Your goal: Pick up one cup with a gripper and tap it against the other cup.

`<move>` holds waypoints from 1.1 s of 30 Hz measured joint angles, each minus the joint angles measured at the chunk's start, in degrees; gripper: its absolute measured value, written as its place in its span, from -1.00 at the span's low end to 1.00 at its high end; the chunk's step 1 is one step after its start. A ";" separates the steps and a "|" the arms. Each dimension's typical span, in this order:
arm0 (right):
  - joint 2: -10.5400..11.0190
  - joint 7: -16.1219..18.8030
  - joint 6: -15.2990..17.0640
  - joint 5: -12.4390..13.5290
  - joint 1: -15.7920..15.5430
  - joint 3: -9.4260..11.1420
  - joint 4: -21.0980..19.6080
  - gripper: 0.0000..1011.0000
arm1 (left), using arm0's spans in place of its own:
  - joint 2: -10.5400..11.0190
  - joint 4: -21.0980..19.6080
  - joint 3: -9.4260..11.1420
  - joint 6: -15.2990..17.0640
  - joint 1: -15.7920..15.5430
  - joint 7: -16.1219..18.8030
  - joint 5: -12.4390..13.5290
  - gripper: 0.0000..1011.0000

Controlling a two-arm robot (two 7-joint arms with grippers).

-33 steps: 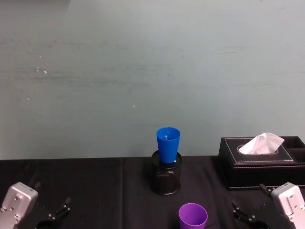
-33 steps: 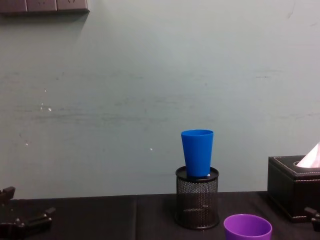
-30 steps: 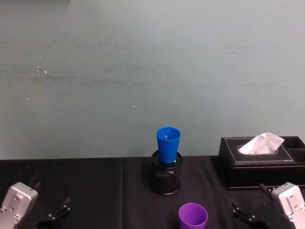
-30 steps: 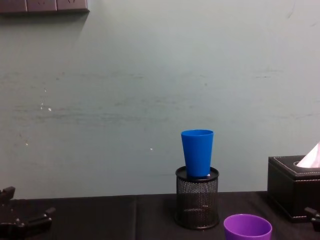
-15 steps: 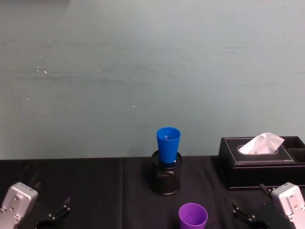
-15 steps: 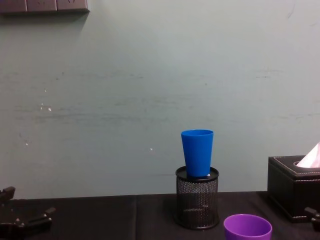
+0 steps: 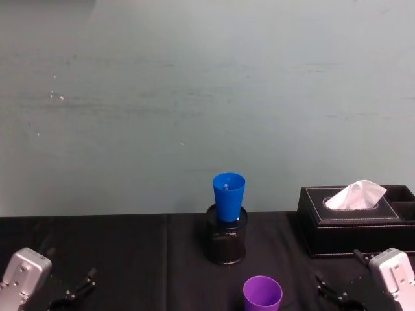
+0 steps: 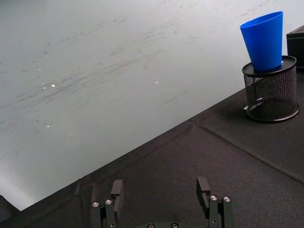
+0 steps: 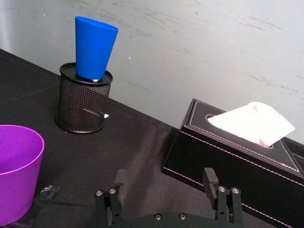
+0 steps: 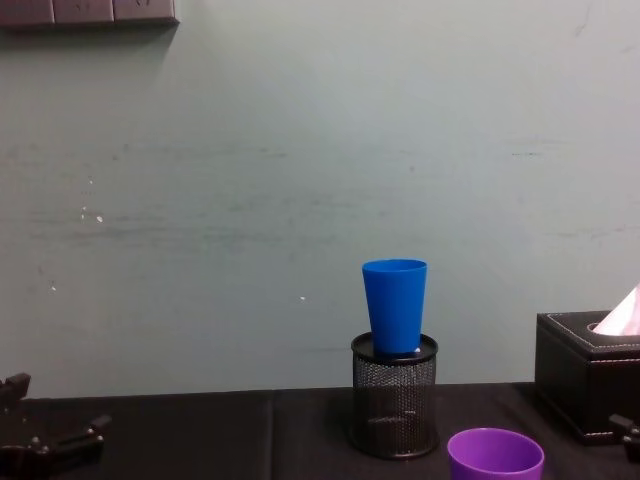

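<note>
The purple tumbler (image 7: 262, 293) stands upright, mouth up, on the black tablecloth (image 7: 130, 253) at the near edge of the head view, a little right of centre. No gripper touches it.

Taking that cup as the dial's centre in the head view, the blue tumbler (image 7: 229, 196) is at about 11 o'clock, farther back and apart from it. It sits upright, mouth up, with its narrow base standing on the flat closed top of an upturned black wire-mesh pen holder (image 7: 226, 236), so its whole body rises above the holder.

At about 2 o'clock lies a black stitched tissue box (image 7: 353, 227) with a white tissue (image 7: 355, 194) sticking up from its slot.

At 3 o'clock the right gripper (image 9: 165, 176) hangs low over the cloth, its jaws spread wide with nothing between them. The purple tumbler is near it, off to one side, and the tissue box is just beyond it.

At 9 o'clock, well apart from both cups, the left gripper (image 8: 160, 187) rests low at the table's left, jaws likewise spread and empty, over bare cloth.

A pale grey-green wall (image 7: 194, 97) closes the scene behind the table.
</note>
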 joint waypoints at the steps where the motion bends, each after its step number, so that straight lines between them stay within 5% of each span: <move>1: 0.00 0.00 0.00 0.00 0.00 0.00 0.00 1.00 | 0.00 0.00 0.00 0.00 0.00 0.00 0.00 0.98; 33: 0.00 0.00 0.00 0.00 0.00 0.00 0.00 1.00 | 0.00 0.00 0.00 0.00 0.00 0.00 0.00 0.98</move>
